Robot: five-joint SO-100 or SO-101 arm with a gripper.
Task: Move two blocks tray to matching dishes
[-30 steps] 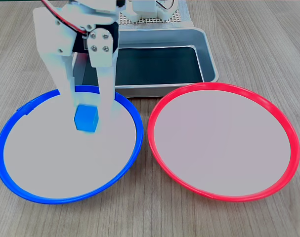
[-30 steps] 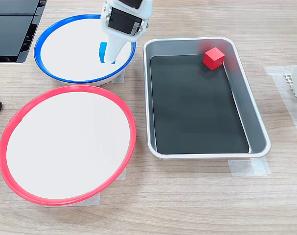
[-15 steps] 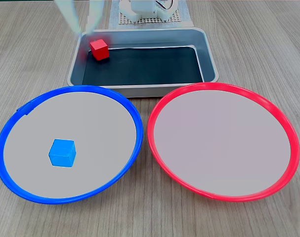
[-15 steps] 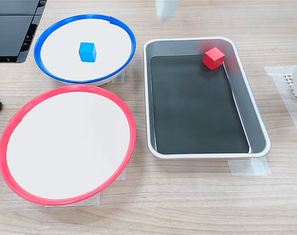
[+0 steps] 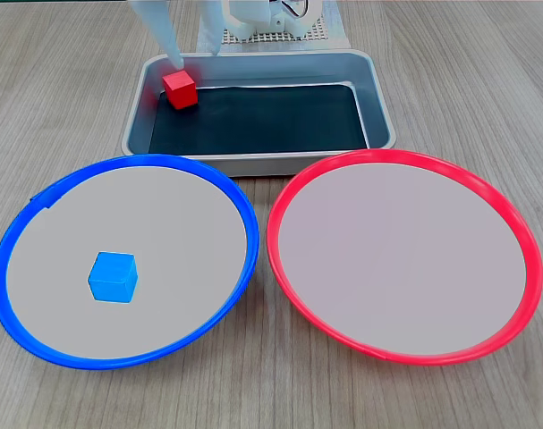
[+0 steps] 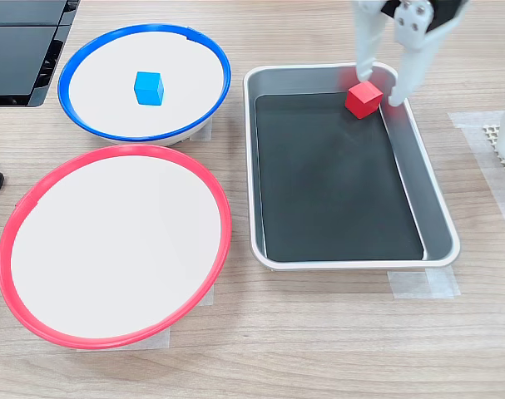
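The blue block (image 5: 113, 276) (image 6: 148, 87) lies loose inside the blue-rimmed dish (image 5: 182, 232) (image 6: 111, 108). In a far corner of the silver tray (image 5: 379, 98) (image 6: 439, 224) sits the red block (image 5: 179, 89) (image 6: 363, 99), on the dark bottom next to the wall. My white gripper (image 5: 192, 58) (image 6: 378, 90) is open, with both fingers above and to one side of the red block and the tips down near it. Whether a finger touches the block is unclear. The red-rimmed dish (image 5: 396, 259) (image 6: 111, 241) holds nothing.
Both dishes stand side by side in front of the tray on a wooden table. The arm's base on a white perforated plate (image 5: 271, 34) is behind the tray. A black device (image 6: 19, 41) lies beside the blue dish. Tape strips (image 6: 423, 283) hold the tray.
The gripper let the blue block go into the blue dish, lifted away, crossed to the tray and has come down open near the red block.
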